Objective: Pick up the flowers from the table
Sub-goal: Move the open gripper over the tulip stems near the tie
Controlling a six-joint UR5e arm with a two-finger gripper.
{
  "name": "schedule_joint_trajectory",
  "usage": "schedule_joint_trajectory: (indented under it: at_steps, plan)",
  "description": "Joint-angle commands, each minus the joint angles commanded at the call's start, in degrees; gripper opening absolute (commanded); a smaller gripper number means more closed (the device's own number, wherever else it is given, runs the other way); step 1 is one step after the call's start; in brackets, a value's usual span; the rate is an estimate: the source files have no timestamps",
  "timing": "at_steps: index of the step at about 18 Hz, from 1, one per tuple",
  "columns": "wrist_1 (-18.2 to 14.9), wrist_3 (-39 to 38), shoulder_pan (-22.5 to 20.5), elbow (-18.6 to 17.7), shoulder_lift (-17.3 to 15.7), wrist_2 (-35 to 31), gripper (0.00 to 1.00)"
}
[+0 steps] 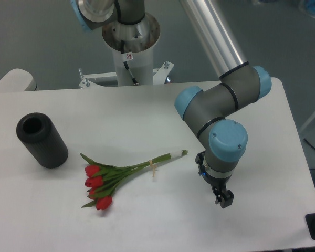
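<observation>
Broadly, we see the smooth white rounded-corner table, a matte black hollow cylinder lying left, red tulip flowers lying flat centrally, and our small black gripper well right; its spread we cannot tell.
</observation>
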State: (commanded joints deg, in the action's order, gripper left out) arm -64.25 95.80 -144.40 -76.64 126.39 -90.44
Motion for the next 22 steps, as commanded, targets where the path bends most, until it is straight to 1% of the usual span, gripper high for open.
schedule_joint_trajectory:
  at_steps: [6, 10, 12, 15, 17, 22]
  plan:
    - [0.0, -0.2, 0.2, -0.7, -0.4, -0.1, 1.0]
    - [-0.3, -1.1, 1.0, -4.3, -2.2, 0.5, 1.0]
    - [-0.3, -2.2, 2.5, -7.2, -3.2, 0.5, 1.0]
    - [-0.3, -3.4, 2.8, -11.4, -6.1, 0.6, 1.0]
    - [-0.1, -4.6, 4.6, -13.5, -7.1, 0.5, 1.0]
    - [0.6, -14.0, 9.3, -16.3, -8.1, 0.5, 1.0]
